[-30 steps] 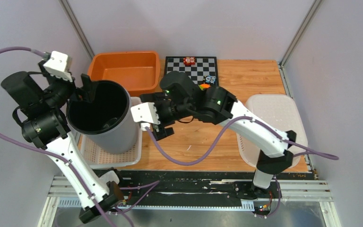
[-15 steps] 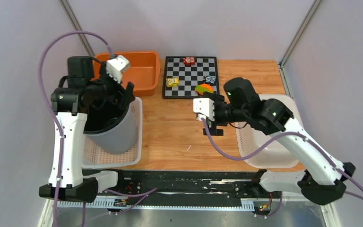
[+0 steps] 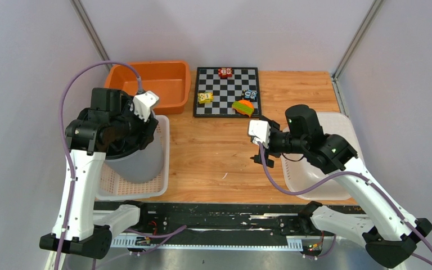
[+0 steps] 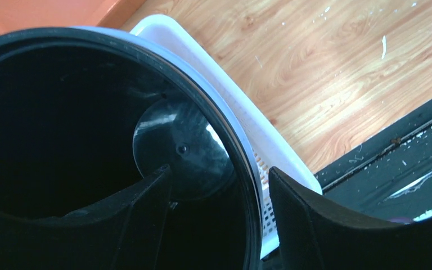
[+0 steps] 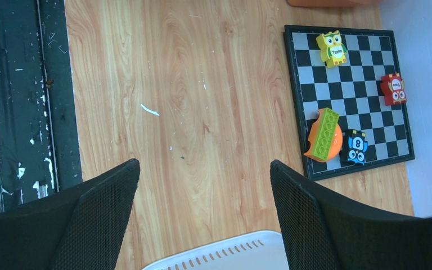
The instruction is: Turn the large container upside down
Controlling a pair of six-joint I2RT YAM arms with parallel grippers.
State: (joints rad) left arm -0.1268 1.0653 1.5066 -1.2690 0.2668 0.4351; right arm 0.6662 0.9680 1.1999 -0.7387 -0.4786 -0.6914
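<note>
Top: left arm point(image 3: 81, 169) stands tall at frame left, wrist bent down over the large container point(image 3: 140, 164). The container sits open end up in a white perforated basket point(image 3: 135, 191). Right arm point(image 3: 365, 185) reaches left over the wood-grain table point(image 3: 214, 152). It has backed off rightward since half a second ago, and the left wrist now sits lower.
Left wrist: left jaws apart, straddling the rim, not clamped. Container has a glossy black interior and a round bottom.
Right wrist: right jaws apart, nothing between. Chessboard point(image 5: 349, 95) at upper right.

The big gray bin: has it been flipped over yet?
No. The bin stands mouth up in the white basket; the left wrist view looks past its rim to its round bottom.
</note>
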